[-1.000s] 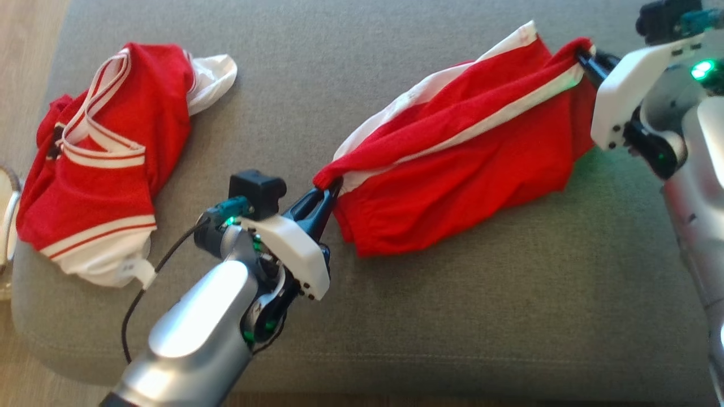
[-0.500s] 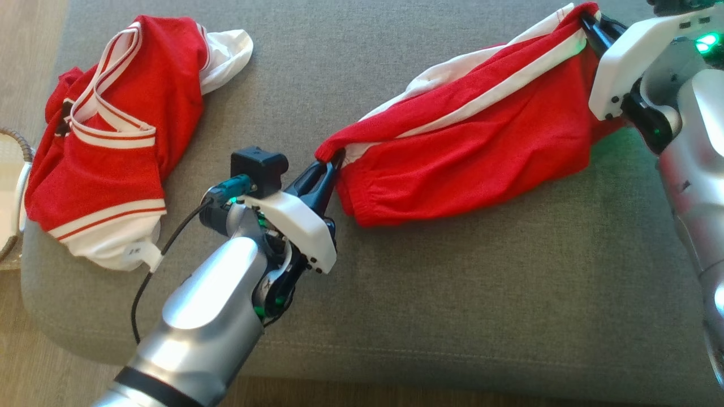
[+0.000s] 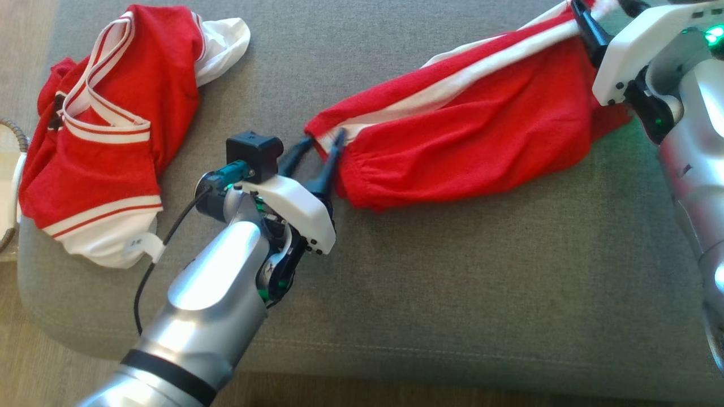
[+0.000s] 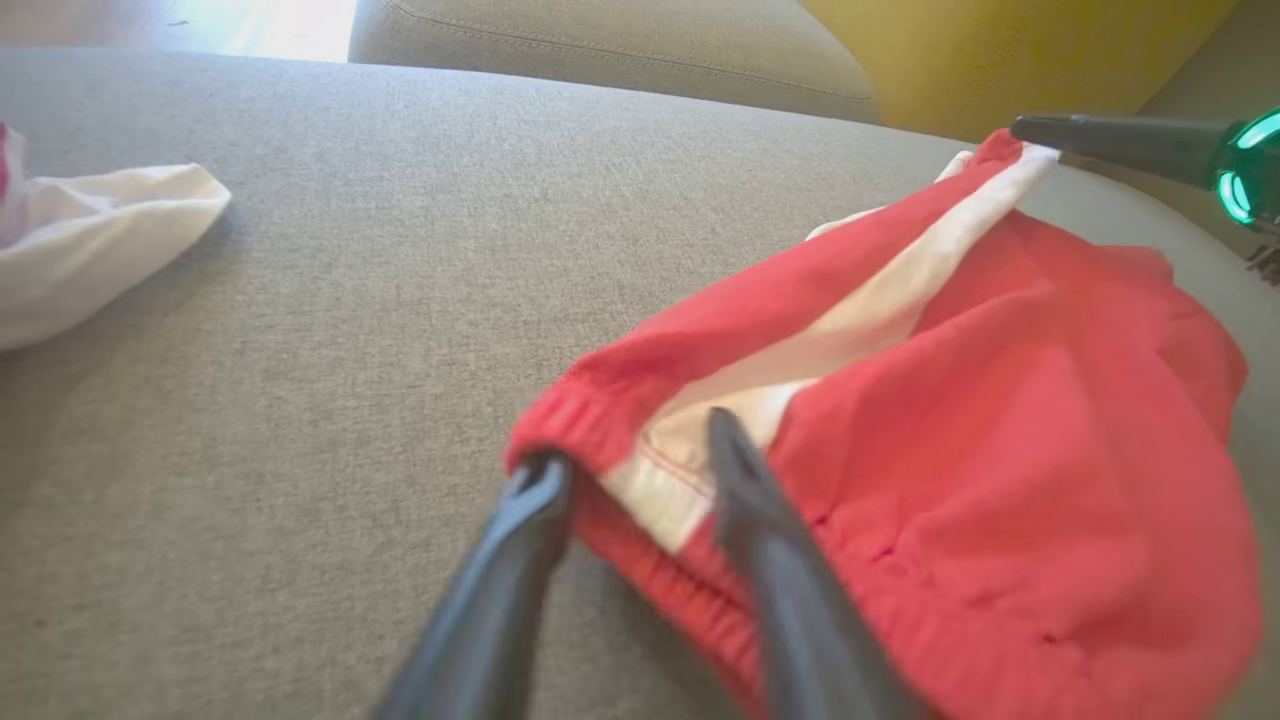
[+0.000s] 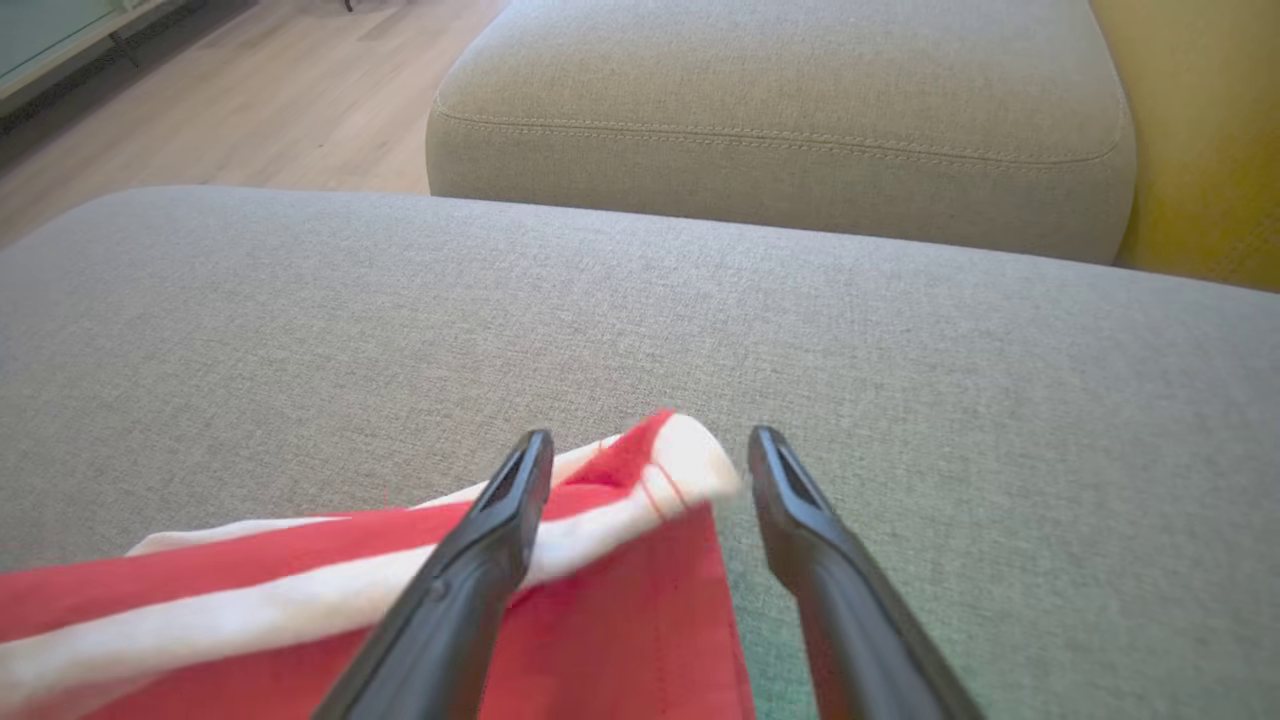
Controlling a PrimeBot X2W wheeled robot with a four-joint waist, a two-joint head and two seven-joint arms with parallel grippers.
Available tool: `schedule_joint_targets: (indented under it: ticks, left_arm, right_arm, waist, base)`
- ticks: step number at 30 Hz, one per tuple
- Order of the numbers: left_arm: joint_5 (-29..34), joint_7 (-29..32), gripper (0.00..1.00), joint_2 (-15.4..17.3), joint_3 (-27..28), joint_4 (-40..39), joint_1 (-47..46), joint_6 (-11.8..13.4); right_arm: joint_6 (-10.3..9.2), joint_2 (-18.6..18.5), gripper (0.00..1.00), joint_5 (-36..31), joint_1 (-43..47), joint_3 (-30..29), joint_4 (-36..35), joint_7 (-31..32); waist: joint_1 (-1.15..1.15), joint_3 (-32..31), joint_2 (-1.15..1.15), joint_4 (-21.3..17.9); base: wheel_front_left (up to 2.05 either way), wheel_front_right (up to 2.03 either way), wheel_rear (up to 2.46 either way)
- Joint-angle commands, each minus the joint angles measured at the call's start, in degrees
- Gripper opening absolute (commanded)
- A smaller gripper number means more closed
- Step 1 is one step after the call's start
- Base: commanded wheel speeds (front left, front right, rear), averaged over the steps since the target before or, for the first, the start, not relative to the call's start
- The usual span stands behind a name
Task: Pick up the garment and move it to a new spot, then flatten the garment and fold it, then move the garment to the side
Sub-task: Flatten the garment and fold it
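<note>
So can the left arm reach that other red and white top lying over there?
Probably yes. The left gripper has open jaws around a corner of the shorts, holding nothing, and only bare grey cushion lies between it and the top on its left.

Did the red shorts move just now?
Yes. Judged against the red jersey lying on the couch, the shorts have shifted a little toward it and up the head view.

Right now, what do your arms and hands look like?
Glossy silver left arm and right arm, white wrist shells. Left hand and right hand: two tapered dark fingers each. Left wrist carries a black camera block, teal plug, black cable.
</note>
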Motion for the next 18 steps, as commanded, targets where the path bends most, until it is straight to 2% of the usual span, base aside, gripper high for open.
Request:
schedule_joint_targets:
  ticks: [1,11,18]
  left_arm:
    - [0.76,-0.66,1.0,0.84,1.84,-0.8,-2.13,0.66]
    - [2.45,-2.1,1.0,1.14,2.97,1.93,-1.47,4.58]
    - [2.92,-2.48,1.0,2.21,3.44,1.35,2.46,6.38]
  right_arm:
    - [-0.02,1.18,1.0,0.41,-1.84,0.37,-1.12,-1.06]
    - [-0.02,0.58,1.0,1.09,-1.14,0.54,2.21,-6.49]
    - [-0.02,0.78,1.0,2.21,2.15,1.87,1.72,-10.12]
  waist:
    - [0.0,-0.17,0.0,-0.14]
    - [0.0,-3.25,0.0,-1.68]
    - [0.0,-8.67,0.0,-3.26]
  base:
    - [0.0,0.0,0.0]
    - [0.0,0.0,0.0]
    - [0.0,0.0,0.0]
